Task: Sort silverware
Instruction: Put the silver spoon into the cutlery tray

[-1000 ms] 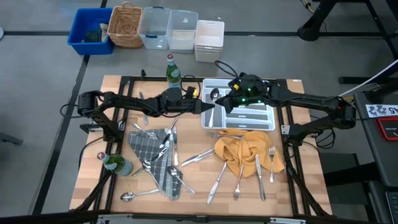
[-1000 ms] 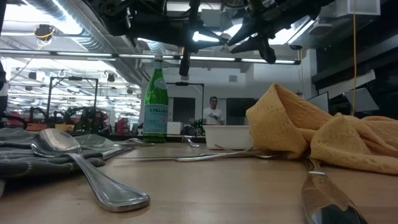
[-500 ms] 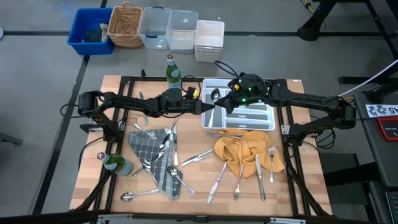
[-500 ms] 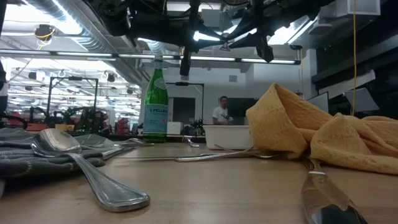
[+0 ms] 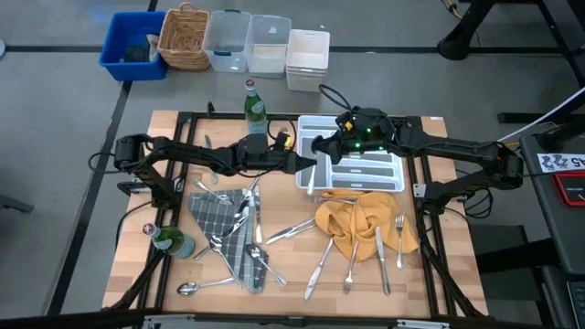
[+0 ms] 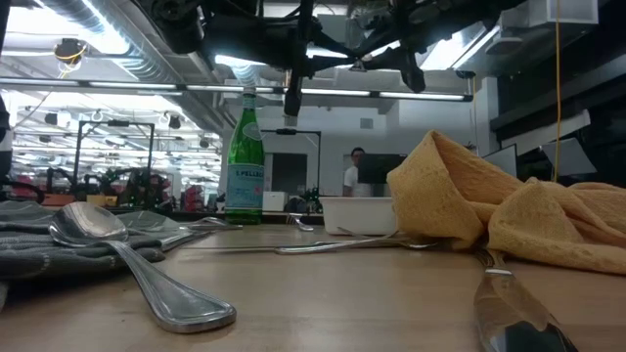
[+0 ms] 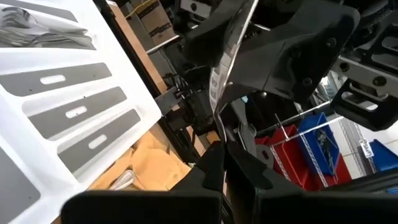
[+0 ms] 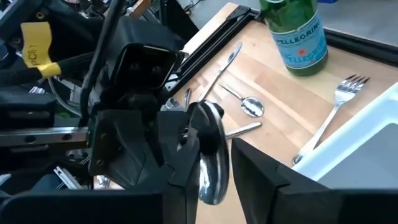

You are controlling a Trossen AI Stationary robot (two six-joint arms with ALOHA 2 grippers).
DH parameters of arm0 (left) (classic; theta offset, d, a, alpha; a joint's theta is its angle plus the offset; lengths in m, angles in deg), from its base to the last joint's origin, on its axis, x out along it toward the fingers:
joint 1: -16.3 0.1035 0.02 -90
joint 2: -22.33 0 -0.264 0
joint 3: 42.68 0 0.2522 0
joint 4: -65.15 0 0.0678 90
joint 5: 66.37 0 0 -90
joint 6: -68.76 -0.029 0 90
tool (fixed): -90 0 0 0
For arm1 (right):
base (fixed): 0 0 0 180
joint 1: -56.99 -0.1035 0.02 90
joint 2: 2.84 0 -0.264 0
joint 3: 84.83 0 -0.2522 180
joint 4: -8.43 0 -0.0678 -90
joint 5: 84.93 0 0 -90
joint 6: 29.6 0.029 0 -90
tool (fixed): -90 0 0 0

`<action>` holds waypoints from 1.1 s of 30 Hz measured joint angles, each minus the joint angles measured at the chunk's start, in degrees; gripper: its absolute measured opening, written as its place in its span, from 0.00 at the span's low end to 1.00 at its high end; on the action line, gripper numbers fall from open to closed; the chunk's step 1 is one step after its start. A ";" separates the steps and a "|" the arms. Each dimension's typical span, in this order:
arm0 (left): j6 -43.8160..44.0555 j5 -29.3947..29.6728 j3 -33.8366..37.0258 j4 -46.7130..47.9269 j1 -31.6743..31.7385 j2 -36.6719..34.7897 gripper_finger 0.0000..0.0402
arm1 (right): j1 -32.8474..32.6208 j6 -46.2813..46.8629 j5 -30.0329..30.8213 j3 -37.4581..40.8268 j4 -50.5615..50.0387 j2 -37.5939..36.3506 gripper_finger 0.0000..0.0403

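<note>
My left gripper [image 5: 306, 164] reaches in from the table's left and is shut on a silver spoon [image 8: 208, 158], held in the air by the left edge of the white tray [image 5: 395, 187]. My right gripper [image 5: 320, 144] meets it from the right. It is open, with a finger on each side of the spoon's bowl [image 8: 210, 171]. More silverware lies on the grey checked cloth [image 5: 228, 224] and around the yellow cloth [image 5: 361, 224]. Some pieces lie in the tray's far compartment [image 7: 37, 28]. My left gripper pinches the spoon's handle [image 7: 225, 118] between its two fingers, reaching level from the table's left. The handle runs on past the fingertips toward the table's near edge, and the spoon is lifted clear of the table. My right gripper: whether its fingers [image 8: 261, 180] touch the bowl, I cannot tell.
A green bottle [image 5: 254, 105] stands at the far edge and another [image 5: 171, 242] at the near left. A fork [image 8: 339, 102] and a small spoon [image 8: 252, 107] lie on the wood near the tray. Bins and a basket [image 5: 186, 37] sit beyond the table.
My right gripper has risen a little, and its fingers are over the spoon's bowl. My left gripper has kept its hold on the handle.
</note>
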 joint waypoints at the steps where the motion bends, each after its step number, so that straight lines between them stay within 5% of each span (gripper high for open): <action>1: -0.01 0.00 0.00 0.01 0.00 0.00 0.00 | -0.01 -0.65 0.00 0.00 0.01 -0.01 0.21; 8: -0.20 -0.06 0.04 0.11 0.02 0.10 0.01 | 0.02 -2.87 -0.18 -0.04 0.13 -0.01 0.03; 20: -6.26 0.01 0.04 1.37 0.27 0.11 0.19 | 0.06 -7.22 0.96 -0.04 -1.59 0.02 0.03; 33: -6.69 -0.17 0.02 11.75 0.55 0.09 0.26 | 9.38 -25.65 8.13 0.00 -23.45 -0.12 0.02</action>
